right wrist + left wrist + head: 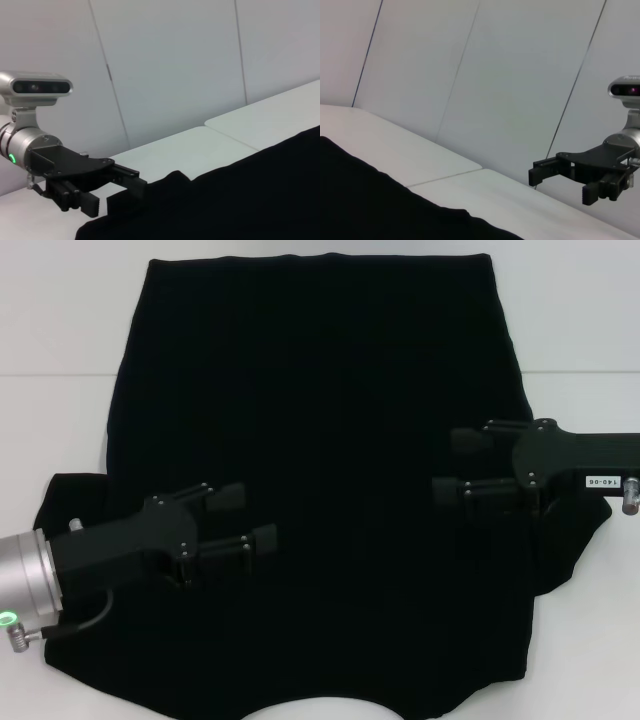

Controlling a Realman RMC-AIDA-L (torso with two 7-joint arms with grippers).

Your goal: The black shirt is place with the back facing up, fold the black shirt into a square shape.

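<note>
Across the white table (60,320), the black shirt (320,440) lies flat, filling the head view; hem at 12 o'clock, sleeves at 3 and 9, collar notch cut off at 6. No lettering shows on the shirt. Only the wrist views show the panelled wall (495,75) behind, plus the shirt edge (365,205) (240,195). Left gripper (240,520) at 8 o'clock, fingers spread apart, holding nothing, pointing toward 3. Right gripper (460,465) at 3 o'clock, fingers likewise apart and empty, pointing toward 9. Height above fabric hard to judge from the head view.
</note>
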